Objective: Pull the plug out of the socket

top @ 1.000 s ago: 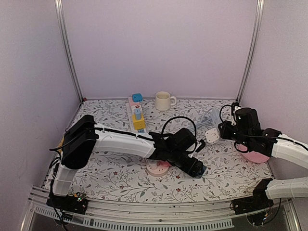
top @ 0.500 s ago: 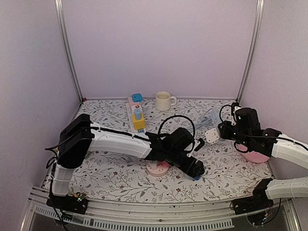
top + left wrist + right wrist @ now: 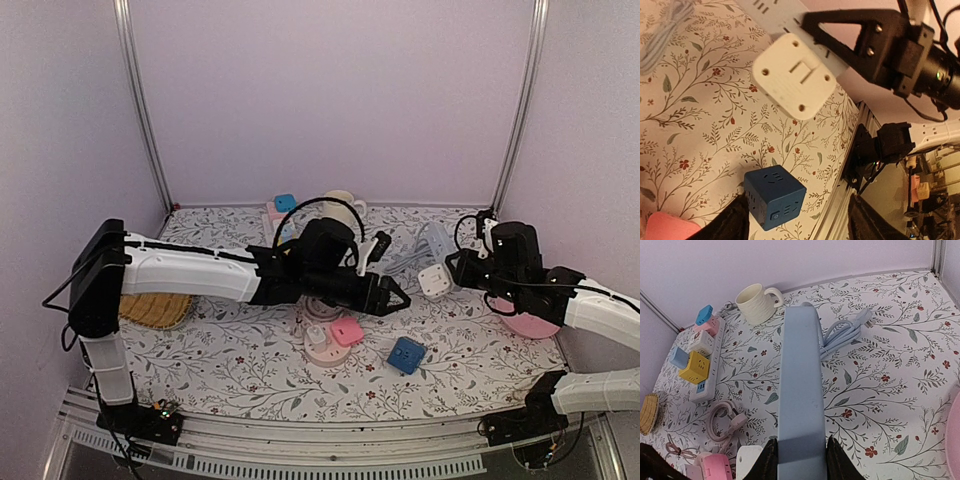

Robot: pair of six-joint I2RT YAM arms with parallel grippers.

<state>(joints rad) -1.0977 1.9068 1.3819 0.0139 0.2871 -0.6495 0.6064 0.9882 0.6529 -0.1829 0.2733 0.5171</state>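
A light-blue power strip (image 3: 799,390) is clamped in my right gripper (image 3: 801,460), held above the table at the right (image 3: 455,272). A white cube plug (image 3: 432,280) sits in the strip; it also shows in the left wrist view (image 3: 794,81). A blue cube plug (image 3: 407,354) lies loose on the table, seen in the left wrist view (image 3: 774,199) below my fingers (image 3: 735,225). My left gripper (image 3: 397,298) is open and empty, above and to the left of the blue cube, near the white plug.
Pink plugs (image 3: 330,335) lie under the left arm. A white power strip with coloured cubes (image 3: 705,370), a cream mug (image 3: 756,302) and the strip's coiled cable (image 3: 845,335) are at the back. A pink bowl (image 3: 528,325) sits right, a wicker coaster (image 3: 155,310) left.
My left gripper let go of the blue cube on the table, then rose. The right gripper with the strip stayed in place.
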